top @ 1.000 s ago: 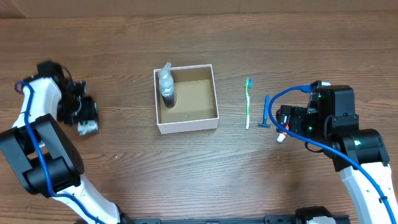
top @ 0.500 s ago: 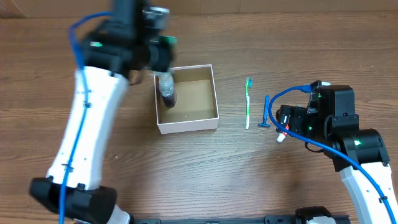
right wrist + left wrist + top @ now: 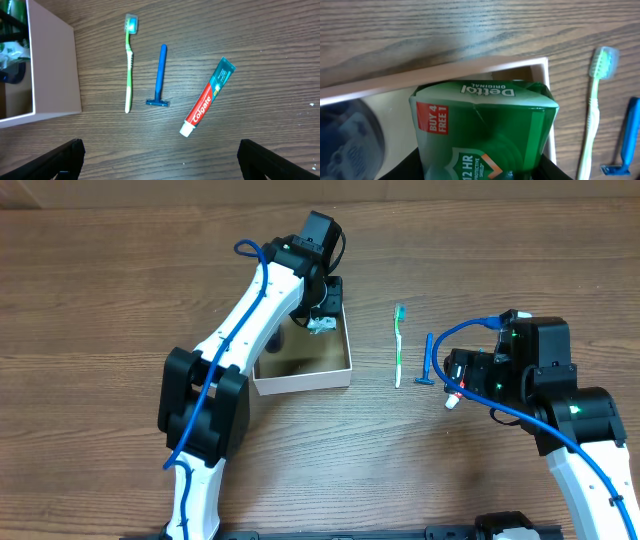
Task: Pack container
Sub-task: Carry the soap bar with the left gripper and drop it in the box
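A dark brown wood-grain tabletop (image 3: 100,270) fills the overhead view, its grain running left to right. A paler tan strip (image 3: 150,188) borders its far edge.

You have a brown wood-grain table (image 3: 120,260) carrying the white-walled container (image 3: 300,380). To its right lie a green toothbrush (image 3: 399,345), a blue razor (image 3: 428,362) just beside it, and a slanted toothpaste tube (image 3: 207,97), none touching.

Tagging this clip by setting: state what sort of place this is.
Likely a robot test bench, not a bathroom: the left pincer holds a Dettol packet over a container on a wood-grain table, with toothbrush, razor and toothpaste laid alongside.
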Robot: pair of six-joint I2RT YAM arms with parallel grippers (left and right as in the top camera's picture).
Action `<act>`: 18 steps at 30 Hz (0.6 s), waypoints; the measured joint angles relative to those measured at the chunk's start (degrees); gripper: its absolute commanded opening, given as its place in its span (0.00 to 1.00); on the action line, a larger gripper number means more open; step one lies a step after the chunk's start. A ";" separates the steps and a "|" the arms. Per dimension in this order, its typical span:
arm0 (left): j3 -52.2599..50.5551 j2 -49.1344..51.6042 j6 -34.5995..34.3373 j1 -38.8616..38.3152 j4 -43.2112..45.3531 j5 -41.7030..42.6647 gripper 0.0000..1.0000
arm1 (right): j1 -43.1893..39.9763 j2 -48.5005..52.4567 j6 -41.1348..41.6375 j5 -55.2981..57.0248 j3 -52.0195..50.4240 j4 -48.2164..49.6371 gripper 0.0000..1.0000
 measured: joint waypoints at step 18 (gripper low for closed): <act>0.00 -15.82 3.78 -2.03 -4.31 -0.42 1.00 | 0.00 0.00 0.00 -0.02 0.00 0.35 0.97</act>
